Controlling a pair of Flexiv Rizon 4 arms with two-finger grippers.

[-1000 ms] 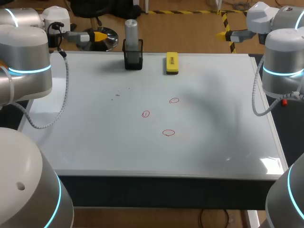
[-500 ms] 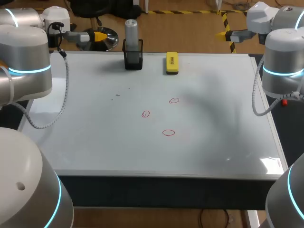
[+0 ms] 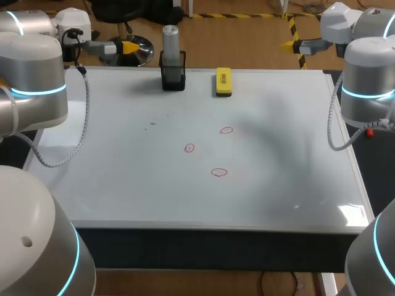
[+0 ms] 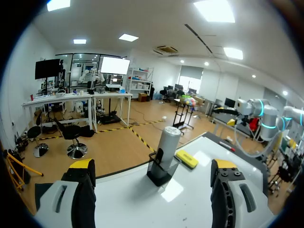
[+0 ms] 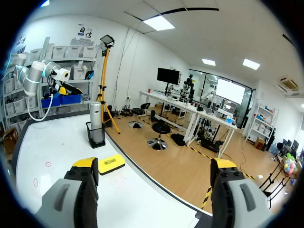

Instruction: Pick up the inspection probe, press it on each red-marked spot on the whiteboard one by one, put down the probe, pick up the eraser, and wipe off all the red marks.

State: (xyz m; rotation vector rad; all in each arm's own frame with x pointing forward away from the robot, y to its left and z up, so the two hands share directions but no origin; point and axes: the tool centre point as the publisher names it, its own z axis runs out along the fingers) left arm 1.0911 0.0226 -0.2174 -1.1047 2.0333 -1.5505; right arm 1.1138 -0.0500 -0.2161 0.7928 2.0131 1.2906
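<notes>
**Limits of visibility**
- The silver cylindrical inspection probe (image 3: 170,38) stands upright in a black open-topped holder (image 3: 173,75). The holder's dark walls hide the probe's lower part, so its tip cannot be seen.
- Faint grey specks (image 3: 152,123) lie on the white whiteboard (image 3: 284,185). Their nature cannot be made out.
- In the head view each gripper is seen side-on, with the two yellow tips overlapping. The finger gap can be read only from the wrist views.
- In the right wrist view only two red marks show, small and near the board's edge beside the gripper's finger.
- The lower links of both arms are cut off at the picture edges.

**Arm pose**
- The left gripper (image 3: 131,46) hangs beyond the far left edge of the whiteboard and points toward the probe. Its fingers (image 4: 81,167) are spread wide and grasp nothing. In the left wrist view the probe and holder stand ahead of it, apart from both fingers.
- The right gripper (image 3: 286,45) hangs beyond the far right edge and points inward. Its fingers (image 5: 86,165) are likewise spread and empty.

**Task items**
- The holder stands at the far edge of the whiteboard, left of centre.
- The yellow rectangular eraser (image 3: 223,81) lies flat near the holder, on its right.
- Three red ringed marks lie mid-board, well apart from both grippers: one (image 3: 226,130), one (image 3: 189,147) and one (image 3: 219,172).
</notes>
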